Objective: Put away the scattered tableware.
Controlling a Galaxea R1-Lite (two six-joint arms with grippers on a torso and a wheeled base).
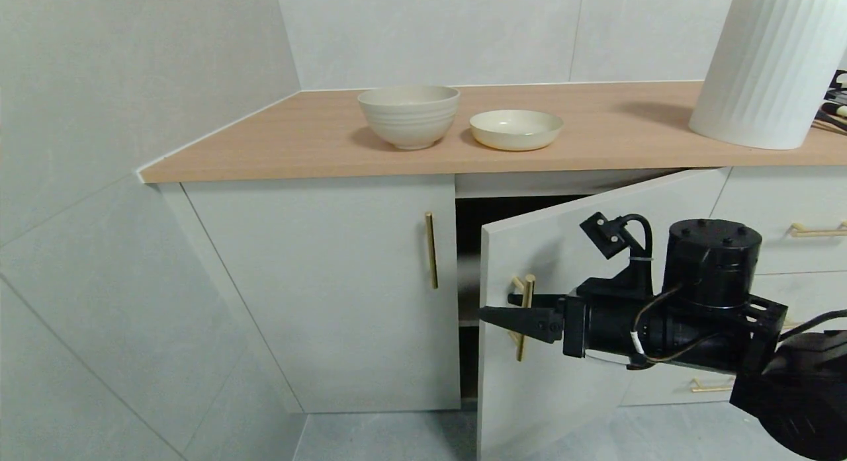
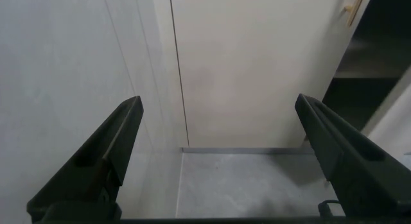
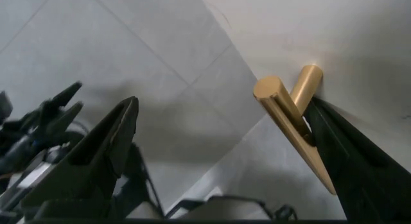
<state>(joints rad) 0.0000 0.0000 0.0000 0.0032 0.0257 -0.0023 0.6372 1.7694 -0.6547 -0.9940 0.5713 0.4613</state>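
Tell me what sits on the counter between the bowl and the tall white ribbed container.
The dish, right beside the bowl; then bare counter up to the container, in the head view.

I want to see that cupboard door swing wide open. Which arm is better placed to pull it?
Right, probably. Its open end effector sits at the gold handle of the half-open door, one finger right beside it. The left end effector hangs low, facing the closed door and floor.
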